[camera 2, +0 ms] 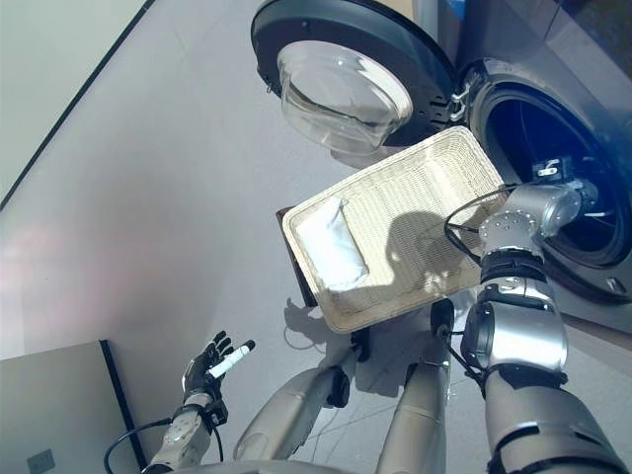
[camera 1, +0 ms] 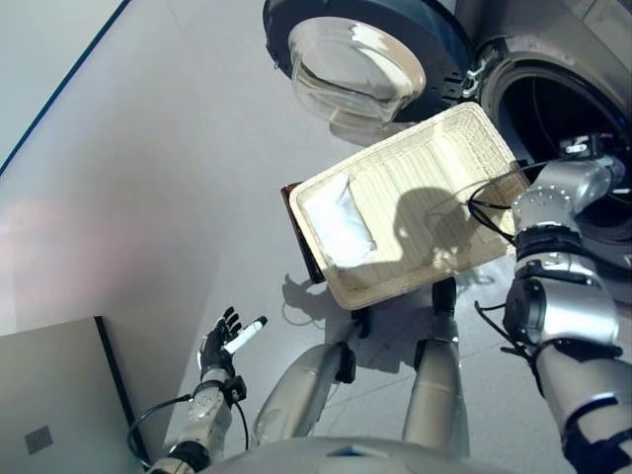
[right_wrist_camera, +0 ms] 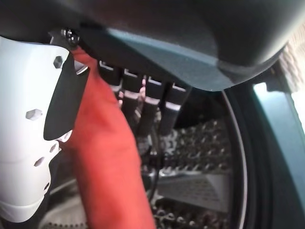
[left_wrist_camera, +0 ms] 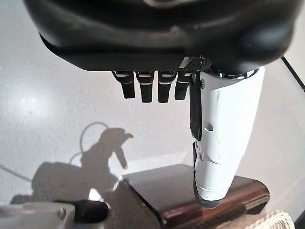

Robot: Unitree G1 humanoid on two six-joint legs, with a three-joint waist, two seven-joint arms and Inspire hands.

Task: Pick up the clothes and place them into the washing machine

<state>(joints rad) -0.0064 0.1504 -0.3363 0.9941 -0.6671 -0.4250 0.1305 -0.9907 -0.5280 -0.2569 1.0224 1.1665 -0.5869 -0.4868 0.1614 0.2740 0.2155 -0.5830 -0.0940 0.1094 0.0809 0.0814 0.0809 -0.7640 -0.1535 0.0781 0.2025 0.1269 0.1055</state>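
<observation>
The right hand (right_wrist_camera: 71, 119) is inside the round drum of the grey front-loading washing machine (camera 2: 553, 128), its dark fingers (right_wrist_camera: 150, 107) and white-covered thumb half open around a soft red cloth garment (right_wrist_camera: 112, 167) that hangs as a folded strip in front of the perforated metal drum wall. Only the right wrist view shows this; from the head the right hand is hidden in the opening at about 3 o'clock, and only the silver forearm shows. The left hand (camera 1: 225, 341) hangs at 7 o'clock over the smooth grey floor (camera 1: 148, 197), fingers loosely spread and holding nothing. At centre lies a cream rectangular woven basket (camera 1: 464, 158) on a small dark brown stool (left_wrist_camera: 190, 191); a flat white folded cloth (camera 1: 339, 222) rests at its 9 o'clock end. The machine's round door with its domed clear glass (camera 1: 351, 69) stands open at 12 o'clock.
</observation>
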